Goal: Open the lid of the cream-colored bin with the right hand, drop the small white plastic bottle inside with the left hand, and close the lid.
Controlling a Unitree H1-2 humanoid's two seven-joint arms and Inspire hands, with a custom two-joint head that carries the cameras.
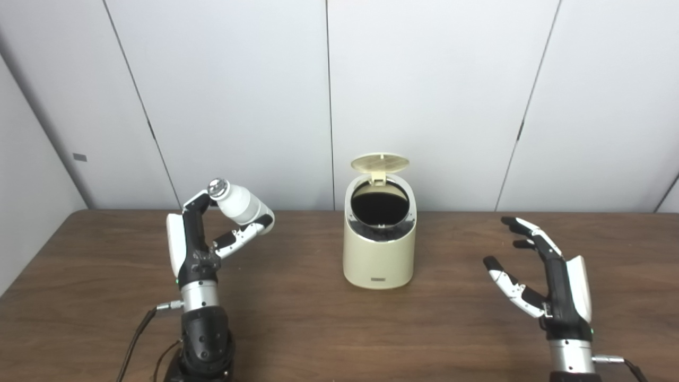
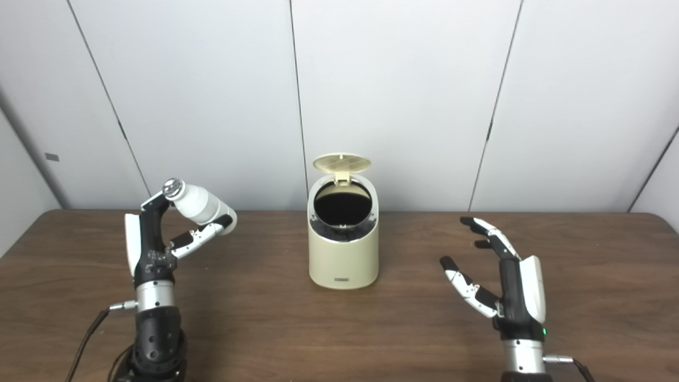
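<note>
The cream-colored bin [image 1: 379,249] stands at the middle of the brown table, its round lid [image 1: 380,162] flipped up at the back and the dark inside showing. My left hand [image 1: 204,239] is raised at the left, shut on the small white plastic bottle [image 1: 238,204], which lies tilted with its silver cap toward the upper left. The bottle is well left of the bin's mouth and about level with it. My right hand [image 1: 541,276] hovers at the right of the bin, open, fingers spread and empty.
The wooden table [image 1: 318,329] runs across the whole view, with a white panelled wall [image 1: 424,95] close behind the bin. Cables [image 1: 143,329] trail from my left wrist toward the front edge.
</note>
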